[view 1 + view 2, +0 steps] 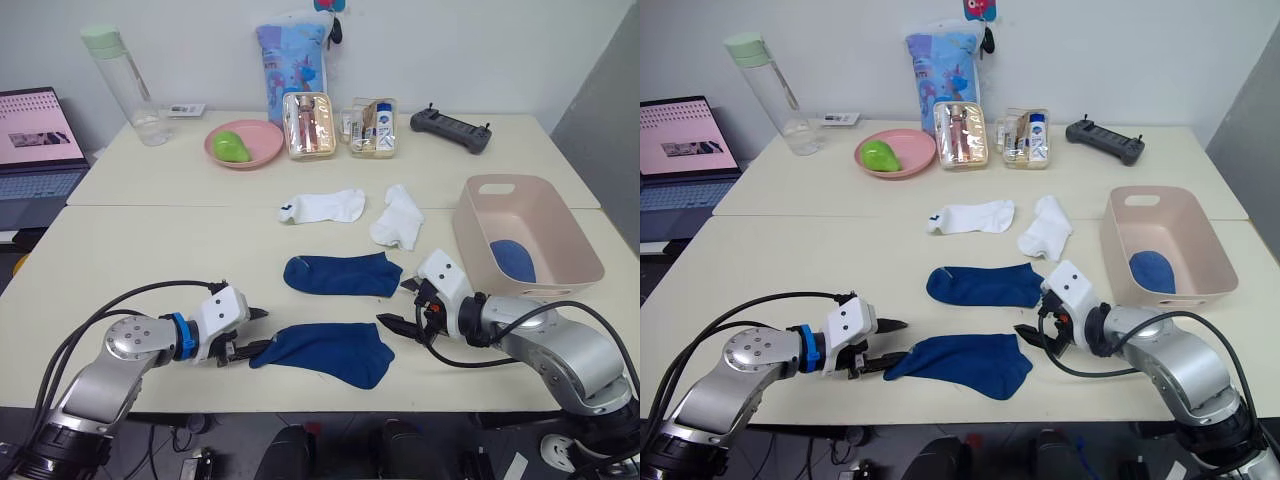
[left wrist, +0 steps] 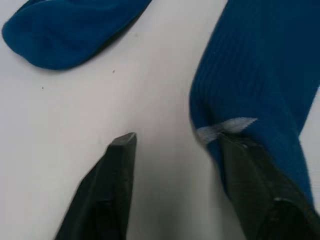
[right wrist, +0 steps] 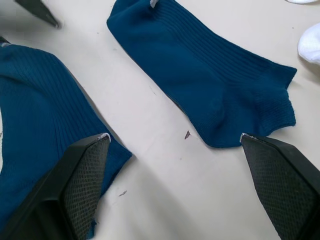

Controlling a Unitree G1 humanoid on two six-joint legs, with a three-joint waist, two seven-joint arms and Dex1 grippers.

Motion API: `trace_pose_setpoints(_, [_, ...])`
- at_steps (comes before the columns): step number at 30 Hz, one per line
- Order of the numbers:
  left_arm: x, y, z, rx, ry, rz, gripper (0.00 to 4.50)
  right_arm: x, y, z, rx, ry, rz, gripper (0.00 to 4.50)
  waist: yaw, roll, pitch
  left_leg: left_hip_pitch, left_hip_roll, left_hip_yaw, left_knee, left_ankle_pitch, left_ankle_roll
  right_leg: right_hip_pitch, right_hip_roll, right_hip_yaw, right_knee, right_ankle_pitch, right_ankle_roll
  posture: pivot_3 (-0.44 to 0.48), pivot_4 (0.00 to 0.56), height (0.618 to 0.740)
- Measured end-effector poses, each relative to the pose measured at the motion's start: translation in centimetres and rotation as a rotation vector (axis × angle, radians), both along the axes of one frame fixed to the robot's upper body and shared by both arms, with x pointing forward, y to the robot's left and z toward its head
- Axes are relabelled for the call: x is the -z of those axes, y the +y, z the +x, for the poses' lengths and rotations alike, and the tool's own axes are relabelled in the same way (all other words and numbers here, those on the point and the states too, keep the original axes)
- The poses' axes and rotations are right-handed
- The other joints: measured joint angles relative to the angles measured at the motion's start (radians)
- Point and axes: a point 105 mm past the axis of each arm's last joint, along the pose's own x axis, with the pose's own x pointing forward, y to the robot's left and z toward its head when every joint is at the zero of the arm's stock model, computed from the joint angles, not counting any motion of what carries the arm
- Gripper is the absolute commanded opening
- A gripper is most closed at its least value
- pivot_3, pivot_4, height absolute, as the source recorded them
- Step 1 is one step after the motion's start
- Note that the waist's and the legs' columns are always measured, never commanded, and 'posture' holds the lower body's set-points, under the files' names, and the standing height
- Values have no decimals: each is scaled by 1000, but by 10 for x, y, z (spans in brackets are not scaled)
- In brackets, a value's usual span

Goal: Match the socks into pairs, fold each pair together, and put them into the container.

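Note:
Two royal blue socks lie in front of me: the near sock (image 1: 330,352) and, behind it, a second one (image 1: 342,274). My left gripper (image 1: 252,333) is open at the near sock's toe end, and one finger (image 2: 250,170) rests against the toe. The right gripper (image 1: 403,304) is open between the two blue socks' cuff ends, with bare table between its fingers. Two white socks (image 1: 325,207) (image 1: 398,218) lie further back. The pale pink container (image 1: 560,215) stands at the right with a blue sock (image 1: 512,260) inside.
On the far table stand a round pink bowl (image 1: 262,150) holding a green fruit, two clear pouches (image 1: 310,125) (image 1: 370,127), a black controller (image 1: 450,128), a clear bottle (image 1: 125,70) and a blue bag (image 1: 290,60). A laptop (image 1: 35,150) sits at the far left.

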Motion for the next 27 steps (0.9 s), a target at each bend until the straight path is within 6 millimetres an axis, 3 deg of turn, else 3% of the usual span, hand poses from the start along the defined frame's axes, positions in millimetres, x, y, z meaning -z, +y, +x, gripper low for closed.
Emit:
trace_pose_setpoints(6, [2,-2,-9,-8,70,-53,135,-12,14,-16,-136,-17,48,4500,-1,1,-1,0,0,0,0,0,0,0,0,0,0,0,0,0,150,733])
trace_pose_setpoints(7, [2,-1,-10,-17,82,-67,44,-13,16,-18,-159,-14,53,4500,-1,1,-1,0,0,0,0,0,0,0,0,0,0,0,0,0,150,733])
trace_pose_setpoints(17, [1,15,-8,-77,116,-110,44,-26,26,-34,-312,17,101,4500,-2,1,-1,0,1,-1,0,0,0,0,1,-1,0,0,0,0,150,733])
trace_pose_setpoints(21, [-4,31,6,-152,76,-103,44,-26,23,-37,-339,26,84,4500,-1,1,-1,0,1,-1,0,0,0,0,1,-1,0,0,0,0,150,733])
trace_pose_setpoints(27, [-5,38,13,-173,25,-68,44,-26,24,-38,-349,22,85,4500,-1,1,-1,-1,1,-1,0,0,0,-1,0,-1,0,0,0,0,150,733])
